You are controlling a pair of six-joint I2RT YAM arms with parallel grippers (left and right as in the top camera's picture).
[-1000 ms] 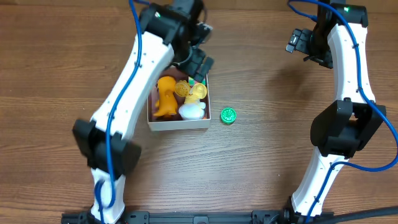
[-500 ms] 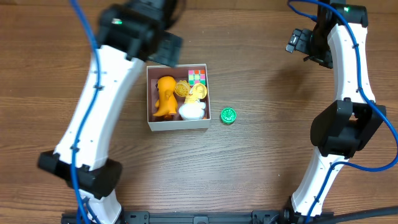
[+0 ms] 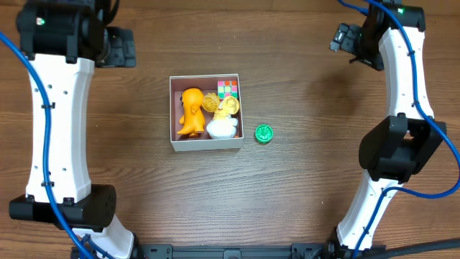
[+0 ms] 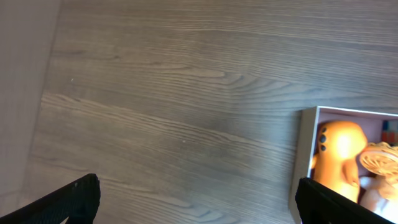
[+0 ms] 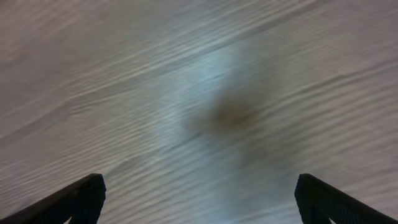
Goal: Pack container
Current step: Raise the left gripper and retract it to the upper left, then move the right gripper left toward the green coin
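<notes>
The container [image 3: 206,144], a square shallow white-walled box with a pink inside, sits mid-table. It holds an orange figure [image 3: 190,113], a colourful cube [image 3: 228,89], a yellow toy [image 3: 228,106] and a white toy [image 3: 222,129]. A green round toy [image 3: 264,133] lies on the table just right of the container. My left gripper [image 3: 121,47] is open and empty at the far left, well away from the container; its wrist view shows the container's left wall [image 4: 303,155] and the orange figure [image 4: 336,155]. My right gripper [image 3: 343,42] is open and empty at the far right.
The table is brown wood. The left wrist view shows the table's left edge [image 4: 37,112]. The right wrist view shows only bare wood [image 5: 205,106].
My left arm has swung away from the container's far edge to the far left of the table, uncovering the colourful cube in the container. The right arm has barely moved.
</notes>
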